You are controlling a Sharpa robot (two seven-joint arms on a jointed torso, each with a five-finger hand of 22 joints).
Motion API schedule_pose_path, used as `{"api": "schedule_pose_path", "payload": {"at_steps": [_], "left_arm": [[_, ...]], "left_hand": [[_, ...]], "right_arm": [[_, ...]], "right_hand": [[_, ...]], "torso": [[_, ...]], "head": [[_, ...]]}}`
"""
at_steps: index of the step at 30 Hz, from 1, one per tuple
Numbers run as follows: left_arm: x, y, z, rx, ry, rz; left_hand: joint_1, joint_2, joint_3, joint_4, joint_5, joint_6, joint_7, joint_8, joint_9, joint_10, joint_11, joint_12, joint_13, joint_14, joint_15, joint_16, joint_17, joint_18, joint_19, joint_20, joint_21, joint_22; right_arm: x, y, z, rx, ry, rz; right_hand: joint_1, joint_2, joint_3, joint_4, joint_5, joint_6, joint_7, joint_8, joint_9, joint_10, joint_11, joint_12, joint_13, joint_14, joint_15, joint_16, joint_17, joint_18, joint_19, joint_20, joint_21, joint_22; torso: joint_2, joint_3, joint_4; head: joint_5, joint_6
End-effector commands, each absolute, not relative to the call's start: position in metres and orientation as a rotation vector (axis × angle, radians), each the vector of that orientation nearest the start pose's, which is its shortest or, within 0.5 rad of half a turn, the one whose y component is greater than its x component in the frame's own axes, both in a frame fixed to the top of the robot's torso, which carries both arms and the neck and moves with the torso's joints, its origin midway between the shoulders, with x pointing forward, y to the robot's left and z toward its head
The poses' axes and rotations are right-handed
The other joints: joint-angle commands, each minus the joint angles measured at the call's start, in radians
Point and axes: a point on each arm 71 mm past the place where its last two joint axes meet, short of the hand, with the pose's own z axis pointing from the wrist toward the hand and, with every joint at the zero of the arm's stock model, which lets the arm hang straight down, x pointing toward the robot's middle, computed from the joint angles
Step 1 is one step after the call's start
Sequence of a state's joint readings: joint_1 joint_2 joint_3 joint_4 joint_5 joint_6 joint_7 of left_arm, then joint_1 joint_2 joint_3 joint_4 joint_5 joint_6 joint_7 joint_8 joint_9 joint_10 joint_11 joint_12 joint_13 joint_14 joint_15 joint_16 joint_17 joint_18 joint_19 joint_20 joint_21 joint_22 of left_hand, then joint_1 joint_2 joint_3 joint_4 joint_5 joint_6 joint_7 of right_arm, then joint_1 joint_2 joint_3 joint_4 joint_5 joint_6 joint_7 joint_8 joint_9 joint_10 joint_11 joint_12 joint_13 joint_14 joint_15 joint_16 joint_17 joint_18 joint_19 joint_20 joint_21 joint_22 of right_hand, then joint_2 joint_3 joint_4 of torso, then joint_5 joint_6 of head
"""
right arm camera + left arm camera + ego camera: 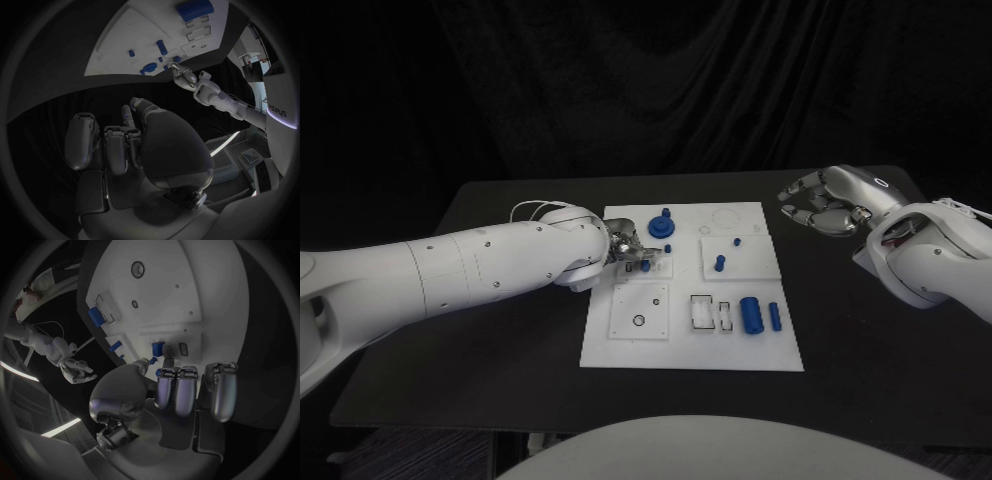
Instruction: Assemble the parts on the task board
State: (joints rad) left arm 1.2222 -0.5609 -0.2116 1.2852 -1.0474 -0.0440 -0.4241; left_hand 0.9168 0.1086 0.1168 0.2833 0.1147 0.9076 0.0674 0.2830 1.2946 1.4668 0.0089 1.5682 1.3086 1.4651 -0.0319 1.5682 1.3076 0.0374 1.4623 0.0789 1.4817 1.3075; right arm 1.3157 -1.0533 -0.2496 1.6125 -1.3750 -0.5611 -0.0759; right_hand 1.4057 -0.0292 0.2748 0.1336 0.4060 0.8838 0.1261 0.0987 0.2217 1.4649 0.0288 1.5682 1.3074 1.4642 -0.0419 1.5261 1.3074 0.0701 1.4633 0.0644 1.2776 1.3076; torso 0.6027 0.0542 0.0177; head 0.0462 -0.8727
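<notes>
The white task board [625, 345] lies mid-table. My left hand [629, 250] hovers low over its left upper part, thumb and a fingertip [167, 358] pinching a small blue part [157, 348] at the board's surface beside a small slot. My right hand [826, 200] hangs above the table to the right of the board, fingers curled in with nothing in them. On the board stand a round blue piece [661, 226], a short blue peg [720, 263], a thick blue cylinder [751, 313] and a thin blue rod [775, 317].
The board [119, 45] has empty rectangular slots [702, 313] and a ring-marked hole [638, 321] in its near half. The black table [877, 350] extends around it; a dark curtain hangs behind. My left forearm [473, 270] crosses the table's left side.
</notes>
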Motion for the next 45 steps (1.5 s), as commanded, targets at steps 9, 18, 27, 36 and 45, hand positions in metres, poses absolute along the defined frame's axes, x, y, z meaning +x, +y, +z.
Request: {"api": "schedule_pose_path", "payload": {"at_steps": [9,18,27,36,45], "left_arm": [[0.494,0.146,-0.27,-0.142,2.172,-0.499],[0.483,0.147,-0.26,-0.067,2.068,-0.506],[0.468,0.149,-0.257,-0.014,2.097,-0.463],[0.467,0.153,-0.26,-0.003,2.14,-0.409],[0.469,0.152,-0.262,0.005,2.149,-0.398]], "left_hand": [[0.057,-0.013,-0.005,-0.019,0.019,0.002,-0.003,0.01,0.019,0.104,-0.009,0.003,0.262,0.106,-0.012,0.003,0.263,-0.003,0.013,-0.009,0.004,0.176],[0.08,-0.028,-0.013,-0.027,0.03,0.008,-0.006,0.009,0.021,0.104,-0.011,0.003,0.262,0.106,-0.015,0.003,0.263,-0.004,0.017,-0.011,0.005,0.179],[0.117,-0.033,-0.013,-0.038,0.069,0.015,-0.009,0.0,0.015,0.104,-0.015,0.003,0.262,0.106,-0.019,0.003,0.263,-0.004,0.017,-0.015,0.003,0.179],[0.126,-0.034,-0.013,-0.04,0.075,0.016,-0.009,-0.008,0.008,0.104,-0.015,0.003,0.262,0.106,-0.019,0.003,0.263,-0.003,0.015,-0.016,0.001,0.178],[0.128,-0.034,-0.013,-0.041,0.076,0.018,-0.009,-0.009,0.007,0.104,-0.015,0.003,0.262,0.106,-0.019,0.003,0.263,-0.003,0.015,-0.016,0.0,0.177]], "right_arm": [[0.456,-0.288,-0.186,0.011,1.569,0.531],[0.455,-0.291,-0.186,0.016,1.572,0.527],[0.454,-0.292,-0.186,0.02,1.573,0.523],[0.454,-0.292,-0.186,0.019,1.575,0.523],[0.454,-0.292,-0.186,0.019,1.576,0.523]], "right_hand": [[-0.003,-0.002,0.007,0.003,0.007,-0.006,0.003,-0.006,-0.002,0.106,0.002,0.003,0.263,0.09,0.003,-0.001,0.191,-0.006,0.001,0.005,-0.005,0.18],[-0.006,-0.001,0.009,0.004,0.008,-0.008,0.003,-0.008,-0.003,0.106,0.002,0.003,0.263,0.09,0.003,-0.001,0.19,-0.006,0.0,0.004,-0.005,0.179],[-0.008,0.0,0.01,0.006,0.009,-0.009,0.003,-0.01,-0.003,0.106,0.001,0.003,0.263,0.09,0.002,-0.001,0.191,-0.006,0.0,0.004,-0.006,0.179],[-0.012,0.001,0.013,0.008,0.012,-0.01,0.003,-0.011,-0.004,0.103,0.001,0.0,0.261,0.09,0.002,-0.001,0.19,-0.006,0.0,0.004,-0.006,0.179],[-0.014,0.002,0.014,0.008,0.014,-0.01,0.003,-0.012,-0.004,0.102,0.001,-0.001,0.259,0.09,0.002,-0.001,0.191,-0.006,0.0,0.004,-0.005,0.179]], "torso": [[0.0,0.0002,0.0012],[0.0,0.0003,0.0014],[-0.001,0.0007,0.0018],[-0.002,0.0025,0.0012],[0.0,0.0002,0.0021]], "head": [[0.0,0.0],[0.005,0.0],[0.005,0.0],[0.009,0.0],[0.007,0.0]]}}
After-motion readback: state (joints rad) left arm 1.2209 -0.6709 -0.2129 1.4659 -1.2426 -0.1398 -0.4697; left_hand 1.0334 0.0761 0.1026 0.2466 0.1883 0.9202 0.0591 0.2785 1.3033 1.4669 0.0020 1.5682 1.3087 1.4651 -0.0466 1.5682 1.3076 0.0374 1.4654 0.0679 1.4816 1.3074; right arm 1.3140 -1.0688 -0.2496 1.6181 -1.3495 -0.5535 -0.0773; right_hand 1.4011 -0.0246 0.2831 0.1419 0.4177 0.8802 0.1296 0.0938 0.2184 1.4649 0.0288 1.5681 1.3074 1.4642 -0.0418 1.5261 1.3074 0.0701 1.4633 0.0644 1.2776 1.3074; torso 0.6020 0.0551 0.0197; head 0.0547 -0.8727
